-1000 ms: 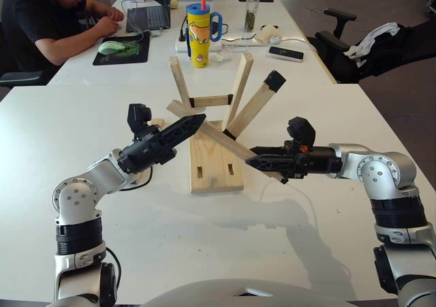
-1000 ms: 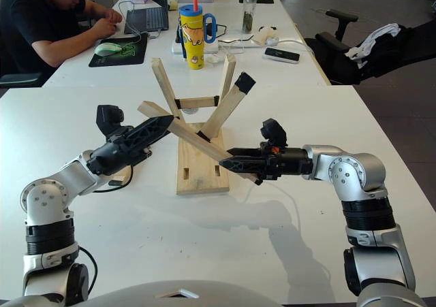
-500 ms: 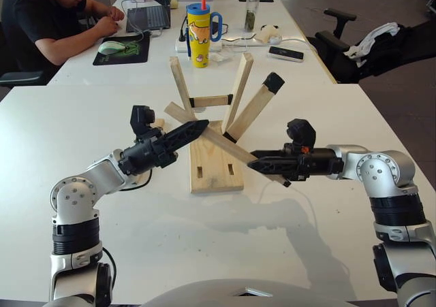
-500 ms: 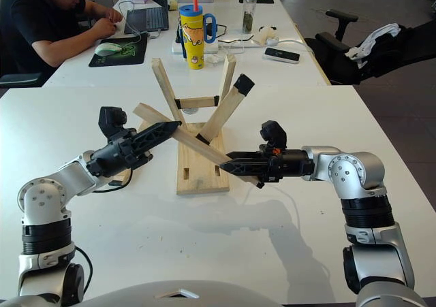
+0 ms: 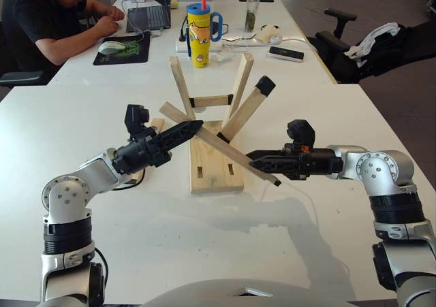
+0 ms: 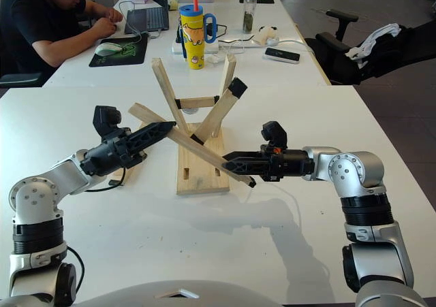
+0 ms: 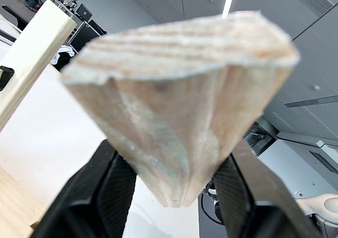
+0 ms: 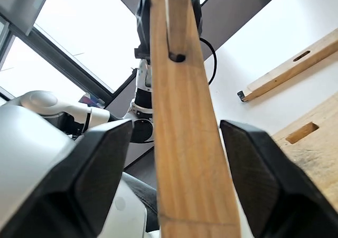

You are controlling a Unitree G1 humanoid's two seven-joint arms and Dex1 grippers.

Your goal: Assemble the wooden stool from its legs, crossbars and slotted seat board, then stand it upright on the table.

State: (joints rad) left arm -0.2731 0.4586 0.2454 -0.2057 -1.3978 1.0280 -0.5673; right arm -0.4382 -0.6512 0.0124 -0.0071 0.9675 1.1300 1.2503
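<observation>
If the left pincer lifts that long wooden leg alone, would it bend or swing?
Likely no bending: the long leg runs straight past the left pincer gripping it near its upper end. Being slim, pale wood, it is probably light. It may pivot in that off-centre grip, as the right pincer is open around it.

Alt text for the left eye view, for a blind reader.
The left gripper clamps a long wooden leg slanting over the slotted seat board on a white table; the right gripper is at its lower end.
</observation>
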